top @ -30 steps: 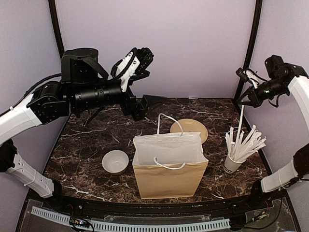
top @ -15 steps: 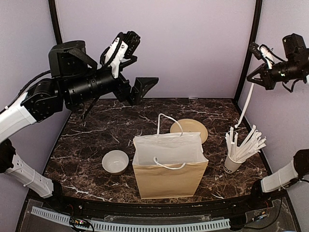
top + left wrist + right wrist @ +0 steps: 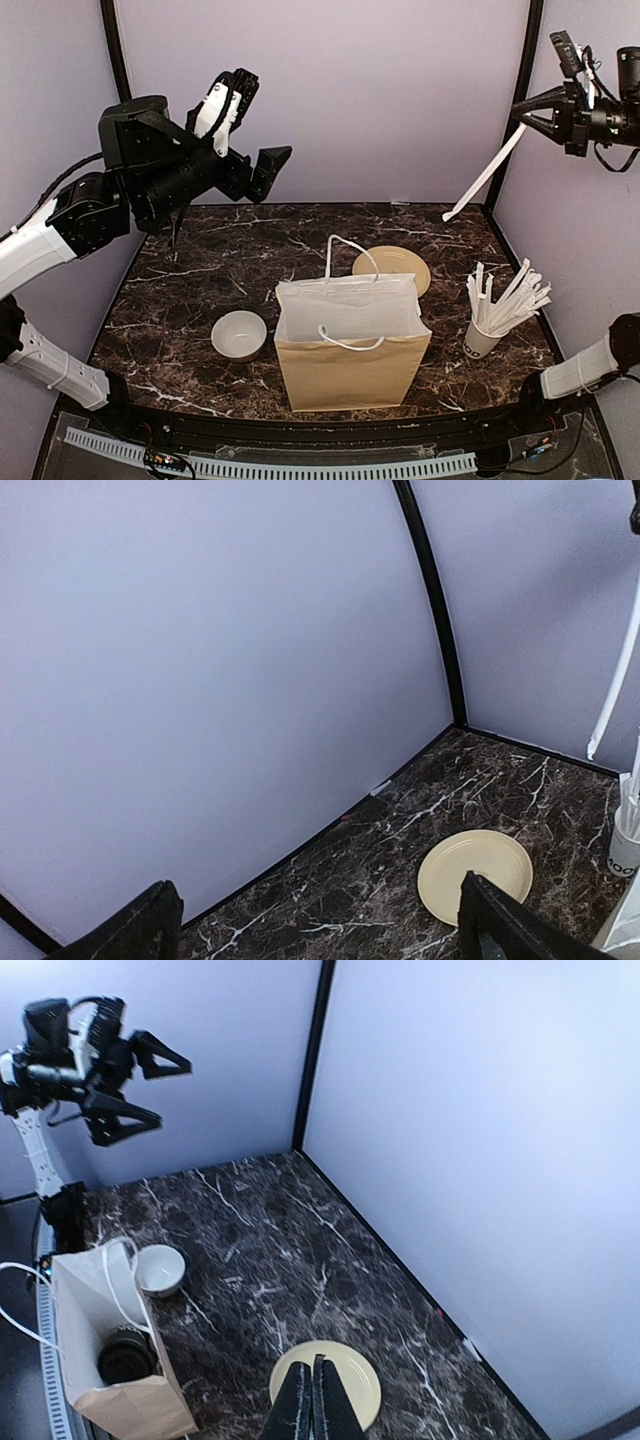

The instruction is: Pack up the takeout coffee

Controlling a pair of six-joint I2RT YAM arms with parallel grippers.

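Takeout coffee (image 3: 124,1356) sat in the lower-centre bag (image 3: 350,370); right gripper (image 3: 526,110) pinched a straw (image 3: 485,173) by one end (left gripper (image 3: 258,122) spread, empty), so it could swing and miss.

1. Light is bright, even and diffuse in all three views, with no source in frame. The walls (image 3: 350,100) read a uniform pale lavender with no hot spots.
2. Top view: sharp throughout. Shadows on the dark marble table (image 3: 190,290) are faint and soft-edged, hard to tell from the veining.
3. Left wrist view: wide-angle bowing makes the black corner post (image 3: 432,610) curve. The left gripper (image 3: 317,905) fingertips (image 3: 145,930) are featureless black silhouettes. The white straw (image 3: 610,695) is nearly clipped.
4. Right wrist view: the right gripper (image 3: 311,1400) is dark and slightly soft. The table is in focus.
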